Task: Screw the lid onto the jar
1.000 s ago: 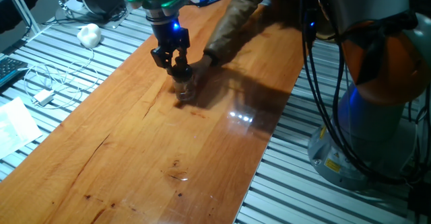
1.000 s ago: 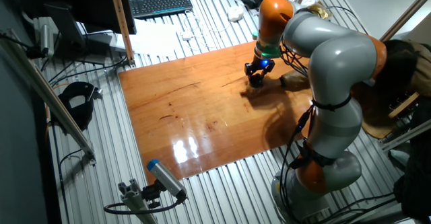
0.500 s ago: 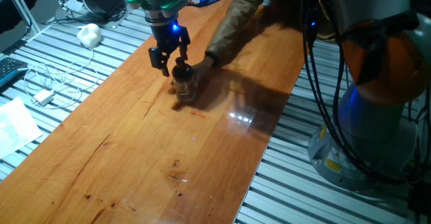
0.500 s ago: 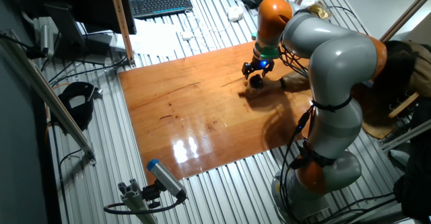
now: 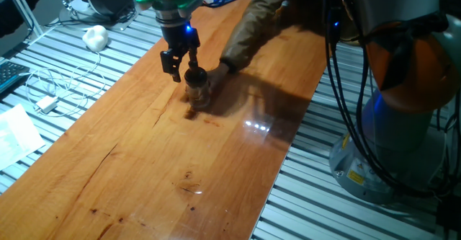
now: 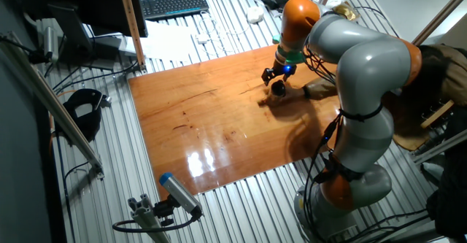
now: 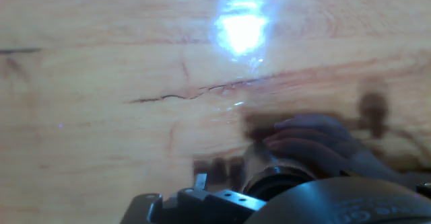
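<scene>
The small clear jar (image 5: 198, 96) stands on the wooden table (image 5: 144, 161), with the black lid (image 5: 195, 75) sitting on its top. My gripper (image 5: 182, 62) hangs open just above and a little left of the lid, its fingers (image 5: 173, 64) apart and holding nothing. In the other fixed view the gripper (image 6: 276, 76) is over the lid (image 6: 279, 87) near the board's far edge. The hand view is blurred; the jar (image 7: 264, 167) shows at its bottom edge.
A person's hand (image 5: 218, 69) reaches in from the right and holds the jar, with the sleeve (image 5: 252, 24) stretched across the board's back; the fingers (image 7: 313, 143) show close by. A white lumpy ball (image 5: 95, 36) and cables (image 5: 50, 89) lie on the slats at left.
My gripper has opened and let go of the lid, then lifted slightly. The lid has stayed on the jar and the person's hand has kept its hold.
</scene>
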You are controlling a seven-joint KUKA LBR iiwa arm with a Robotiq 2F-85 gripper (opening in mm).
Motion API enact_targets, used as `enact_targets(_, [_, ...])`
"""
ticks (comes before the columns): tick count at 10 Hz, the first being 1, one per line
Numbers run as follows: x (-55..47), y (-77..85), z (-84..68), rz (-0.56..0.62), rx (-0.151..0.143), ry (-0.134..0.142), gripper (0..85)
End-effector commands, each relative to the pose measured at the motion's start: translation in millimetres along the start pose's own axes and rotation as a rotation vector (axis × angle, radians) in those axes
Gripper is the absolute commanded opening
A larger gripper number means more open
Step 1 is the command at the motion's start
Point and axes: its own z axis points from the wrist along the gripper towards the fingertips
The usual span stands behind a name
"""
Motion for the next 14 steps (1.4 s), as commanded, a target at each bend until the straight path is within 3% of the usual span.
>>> enact_targets(1, [-0.9, 1.9, -0.6, -0.121, 0.014, 0.011, 85.0])
enact_targets(3, [-2.8, 5.2, -1.7, -0.196, 0.034, -0.001, 85.0])
enact_targets(4, [-2.9, 5.2, -1.6, -0.218, 0.028, -0.006, 68.0])
enact_targets(6, [-3.0, 5.1, -2.1, -0.280, 0.026, -0.007, 68.0])
enact_targets(7, [-2.4, 5.4, -3.2, -0.294, 0.032, 0.008, 68.0])
enact_targets(10, [-1.8, 4.5, -5.0, -0.331, 0.079, 0.024, 68.0])
enact_targets(14, [0.6, -0.1, -6.9, -0.336, 0.085, 0.026, 68.0])
